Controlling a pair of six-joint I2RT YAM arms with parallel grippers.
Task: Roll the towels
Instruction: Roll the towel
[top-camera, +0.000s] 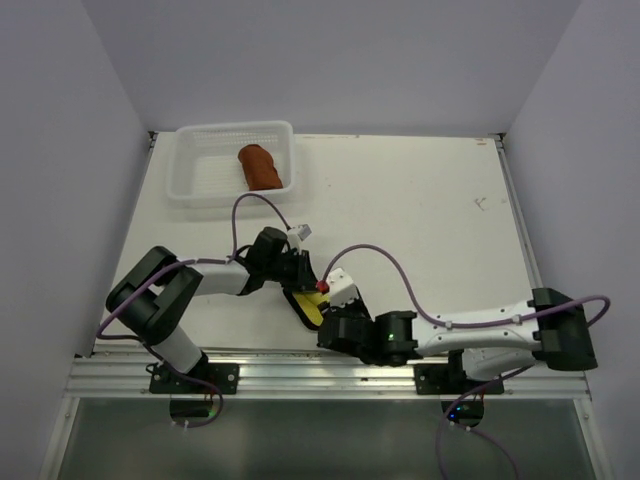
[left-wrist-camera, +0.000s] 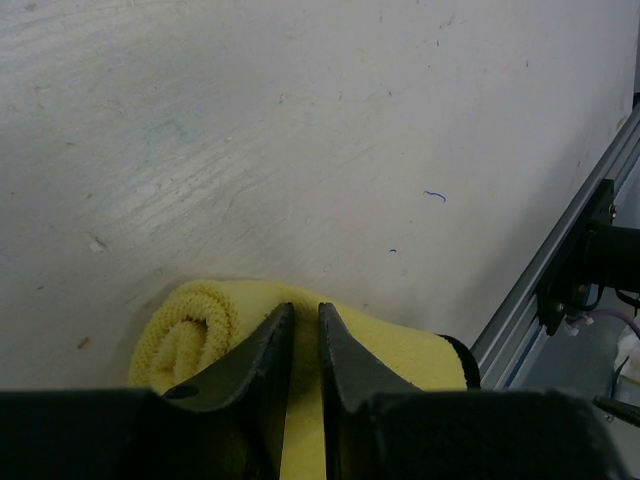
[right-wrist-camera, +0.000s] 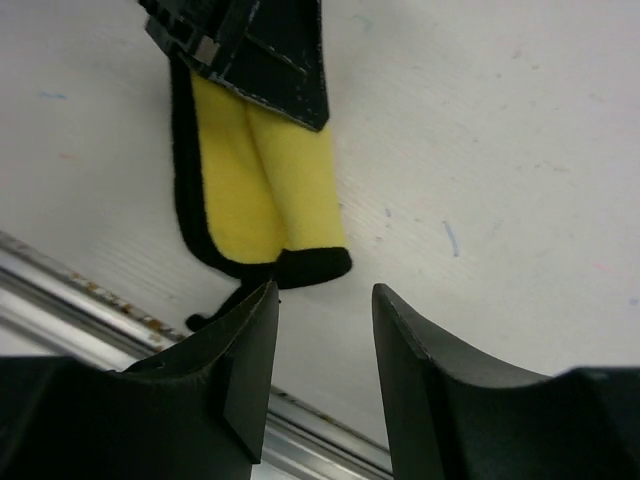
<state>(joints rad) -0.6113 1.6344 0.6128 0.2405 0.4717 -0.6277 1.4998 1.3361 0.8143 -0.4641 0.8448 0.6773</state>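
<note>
The yellow towel (top-camera: 306, 307) with its dark brown hem lies near the table's front edge, partly rolled; its rolled end (left-wrist-camera: 185, 335) shows in the left wrist view. My left gripper (left-wrist-camera: 305, 308) sits on top of it, jaws almost together, pinching the yellow cloth; it also shows in the right wrist view (right-wrist-camera: 250, 50). My right gripper (right-wrist-camera: 325, 290) is open and empty, just short of the towel's dark hem (right-wrist-camera: 310, 265). The rust-brown towel (top-camera: 262, 167) lies rolled in the white basket (top-camera: 200, 185).
The metal rail (top-camera: 330, 365) along the table's front edge runs close in front of the yellow towel. The white mesh basket stands at the back left. Purple cables (top-camera: 390, 262) loop over the table between the arms.
</note>
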